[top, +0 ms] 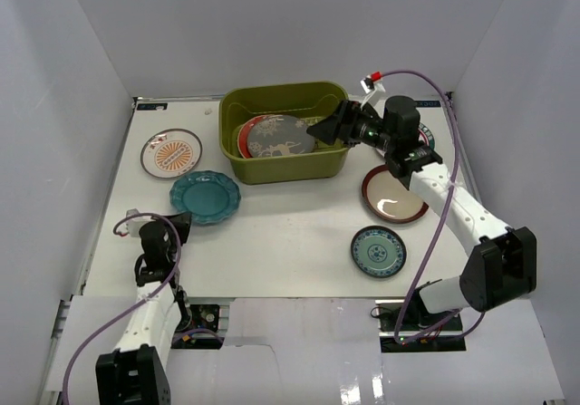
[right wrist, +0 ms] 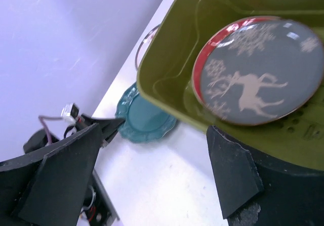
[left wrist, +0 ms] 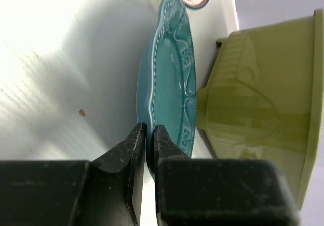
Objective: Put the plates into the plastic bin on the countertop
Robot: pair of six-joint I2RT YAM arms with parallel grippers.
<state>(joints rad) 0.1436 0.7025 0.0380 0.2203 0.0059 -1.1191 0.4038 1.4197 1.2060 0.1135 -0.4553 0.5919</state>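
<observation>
The olive-green plastic bin [top: 283,165] stands at the back middle of the white countertop [top: 281,233]. Inside it the grey deer plate [top: 281,138] lies tilted on a red-rimmed plate [top: 245,136]; both show in the right wrist view [right wrist: 258,79]. My right gripper [top: 328,124] is open and empty over the bin's right side [right wrist: 152,170]. My left gripper [top: 178,221] is shut on the near rim of the teal scalloped plate [top: 205,197], which lies left of the bin. In the left wrist view the fingers [left wrist: 136,145] pinch that plate's rim [left wrist: 172,79].
The orange sunburst plate [top: 171,153] lies at the far left. The maroon-rimmed cream plate [top: 394,194] and the small teal plate [top: 378,251] lie on the right under my right arm. Another plate [top: 426,137] is mostly hidden behind that arm. White walls close in three sides.
</observation>
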